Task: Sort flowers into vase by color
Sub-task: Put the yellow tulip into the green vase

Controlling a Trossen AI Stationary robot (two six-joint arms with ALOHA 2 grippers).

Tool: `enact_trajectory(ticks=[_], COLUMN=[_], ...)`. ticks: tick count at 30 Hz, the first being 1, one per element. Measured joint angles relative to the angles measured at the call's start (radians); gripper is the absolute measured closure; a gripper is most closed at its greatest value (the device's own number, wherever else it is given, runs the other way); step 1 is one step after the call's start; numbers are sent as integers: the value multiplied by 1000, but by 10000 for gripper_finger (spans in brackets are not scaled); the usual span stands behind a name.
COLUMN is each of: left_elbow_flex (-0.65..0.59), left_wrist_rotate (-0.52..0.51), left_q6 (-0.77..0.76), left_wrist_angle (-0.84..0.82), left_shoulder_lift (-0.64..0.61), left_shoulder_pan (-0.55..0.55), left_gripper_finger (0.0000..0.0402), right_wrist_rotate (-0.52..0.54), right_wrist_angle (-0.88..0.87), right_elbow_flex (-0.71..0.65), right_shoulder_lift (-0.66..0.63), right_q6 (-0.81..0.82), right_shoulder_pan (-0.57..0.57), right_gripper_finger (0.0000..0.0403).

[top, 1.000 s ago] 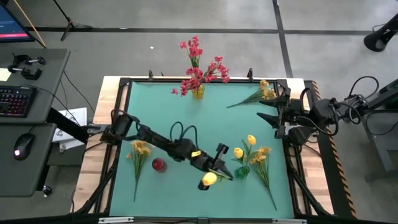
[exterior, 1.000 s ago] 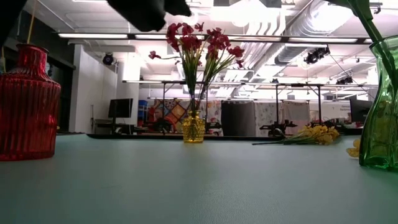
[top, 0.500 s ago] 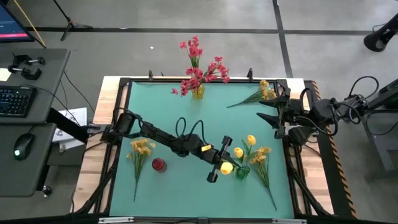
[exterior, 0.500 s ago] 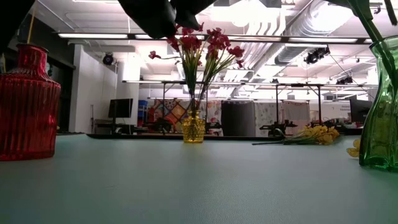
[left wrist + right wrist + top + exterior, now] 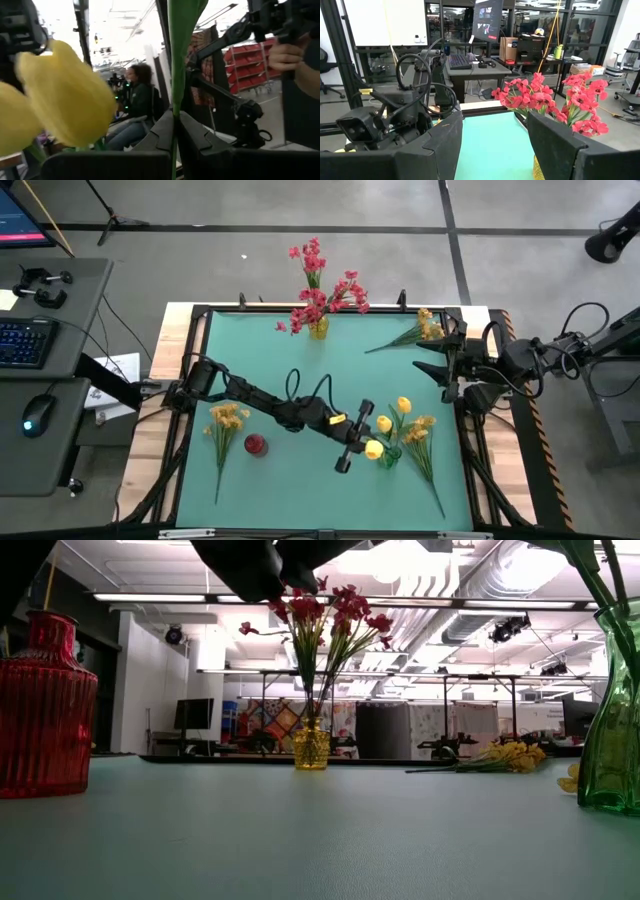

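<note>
My left gripper (image 5: 354,444) hovers near the table's near-right part, shut on a yellow tulip (image 5: 373,448) whose bud sits beside the green vase (image 5: 388,456). That vase holds two other yellow tulips (image 5: 403,406). In the left wrist view the gripper (image 5: 173,131) has a green stem in it, with yellow buds (image 5: 65,95) close by. A red vase (image 5: 255,445) stands on its base near the left. A small yellow vase (image 5: 318,330) at the far edge holds the red-pink sprays (image 5: 325,290). Orange-yellow sprays (image 5: 225,420) (image 5: 418,430) (image 5: 425,330) lie flat on the mat. My right gripper (image 5: 428,370) waits open at the right edge. My left gripper pinches the tulip's green stem (image 5: 173,107) between its two fingers (image 5: 192,137), which lie across the stem. The tulip is lifted clear of the table, its bud next to the green vase's mouth.
The teal mat has a raised dark frame (image 5: 200,312) around it. Free mat lies in the middle between the yellow vase and the green vase. In the low view the red vase (image 5: 45,705) stands left and the green vase (image 5: 615,740) right. People sit in the room beyond.
My left gripper has swung toward the table's right and turned, carrying the yellow tulip from the near middle of the mat over to the green vase. It has stayed shut on the stem. The right arm has kept still.
</note>
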Motion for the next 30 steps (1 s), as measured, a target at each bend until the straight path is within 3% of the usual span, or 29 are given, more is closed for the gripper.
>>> enact_trajectory(ticks=[15, 21, 30], left_elbow_flex=[0, 0, 0], left_wrist_rotate=[-37, 10, 93], left_q6=[-79, -88, -223], left_wrist_angle=[-65, -80, -88], left_shoulder_lift=[0, 0, -14], left_shoulder_pan=[18, 18, 16], left_gripper_finger=[391, 334, 234], right_wrist_rotate=[0, 0, 7], right_wrist_angle=[0, 0, 0], right_elbow_flex=[0, 0, 0], right_shoulder_lift=[0, 0, 0], right_q6=[8, 15, 28], right_shoulder_pan=[0, 0, 0], right_gripper_finger=[192, 192, 192])
